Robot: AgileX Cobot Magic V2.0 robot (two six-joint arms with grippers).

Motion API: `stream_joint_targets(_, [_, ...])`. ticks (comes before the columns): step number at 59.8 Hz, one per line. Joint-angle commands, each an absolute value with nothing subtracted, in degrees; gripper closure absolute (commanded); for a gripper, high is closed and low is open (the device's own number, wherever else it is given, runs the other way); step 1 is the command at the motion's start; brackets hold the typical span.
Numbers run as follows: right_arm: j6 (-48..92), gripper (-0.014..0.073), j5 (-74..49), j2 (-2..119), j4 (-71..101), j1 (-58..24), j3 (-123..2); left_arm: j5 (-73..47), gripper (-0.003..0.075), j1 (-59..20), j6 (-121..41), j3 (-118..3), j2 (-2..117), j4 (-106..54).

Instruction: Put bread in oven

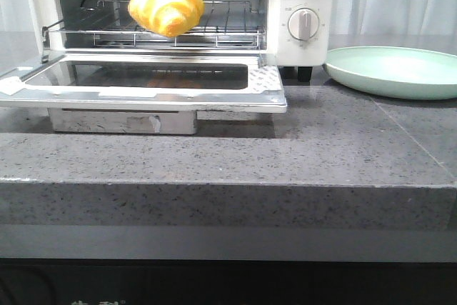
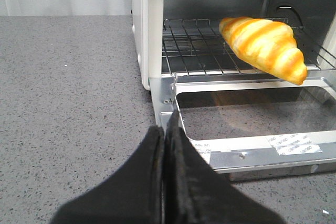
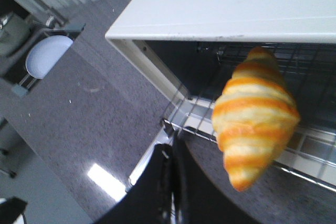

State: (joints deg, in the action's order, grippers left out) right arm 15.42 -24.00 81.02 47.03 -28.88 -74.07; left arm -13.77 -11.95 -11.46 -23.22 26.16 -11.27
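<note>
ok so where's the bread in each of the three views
Front view: the bread lies on the wire rack, upper left of centre.
Left wrist view: bread at upper right, overhanging the rack's front edge.
Right wrist view: bread at centre right.
Shared landmark: the wire rack under it.

Only the fingers of each arm show, and only in the wrist views. The left claw (image 2: 164,145) is matte black: two broad, wedge-shaped fingers that taper upward to narrow tips, with a thin seam running between them. The right claw (image 3: 169,182) is also black but glossier, its surfaces catching pale reflections along the inner edges. No cables, screws or markings are visible.
</note>
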Motion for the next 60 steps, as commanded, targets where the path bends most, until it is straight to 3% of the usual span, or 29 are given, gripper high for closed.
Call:
stream_joint_targets(1, [16.86,0.0659,-31.46,76.37,42.25,-23.85,-75.66,-9.47,0.0741,-11.78,-10.93,-24.88,26.32,-11.84])
stream_joint_targets(12, [13.95,0.0654,-48.35,71.53,32.11,-7.9,-75.79,-9.47,0.0741,-11.78,-10.93,-24.88,26.32,-11.84])
stream_joint_targets(22, [12.68,0.0654,-52.42,66.76,21.21,2.39,-74.7,-9.47,0.0741,-11.78,-10.93,-24.88,26.32,-11.84])
stream_joint_targets(34, [12.94,0.0654,-46.64,55.84,16.99,3.28,-65.99,-9.47,0.0741,-11.78,-10.93,-24.88,26.32,-11.84])
stream_joint_targets(60, [15.03,0.0654,-26.96,22.36,17.17,3.28,-31.89,-9.36,0.0741,-11.78,-10.93,-24.88,26.32,-11.84])
